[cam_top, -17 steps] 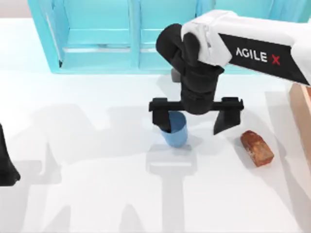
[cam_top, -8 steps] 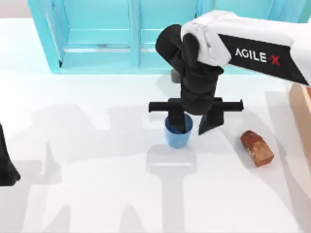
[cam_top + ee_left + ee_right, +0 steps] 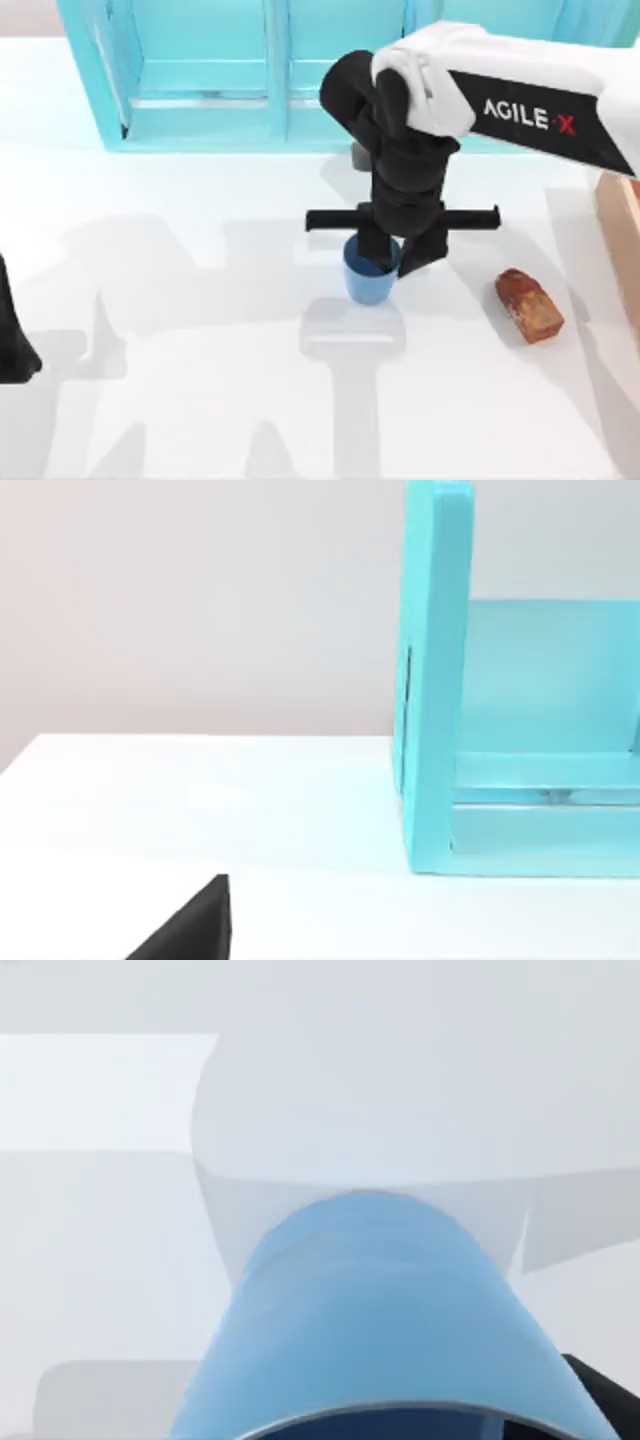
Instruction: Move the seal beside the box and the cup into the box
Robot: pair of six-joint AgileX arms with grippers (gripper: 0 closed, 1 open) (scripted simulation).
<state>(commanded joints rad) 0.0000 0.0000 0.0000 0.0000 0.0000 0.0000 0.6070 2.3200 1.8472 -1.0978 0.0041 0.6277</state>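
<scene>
The blue cup (image 3: 368, 285) stands upright near the middle of the table. My right gripper (image 3: 398, 262) comes down on it from above, one finger inside the cup and the other outside its right wall, shut on the rim. In the right wrist view the cup (image 3: 370, 1330) sits close below the camera, with a dark fingertip (image 3: 600, 1390) beside it. The reddish-brown seal (image 3: 529, 305) lies on the table to the right of the cup, apart from it. A strip of the tan box (image 3: 625, 220) shows at the table's right edge. My left gripper (image 3: 12, 345) is parked at the left edge.
The large turquoise shelf unit (image 3: 270, 70) runs along the back of the table, just behind the right arm; its side wall (image 3: 440, 680) stands in the left wrist view. White table surface stretches to the front and left of the cup.
The right gripper's fingers have closed from wide apart to narrow, onto the cup's right wall. The cup has shifted slightly right. Seal and left arm have not moved.
</scene>
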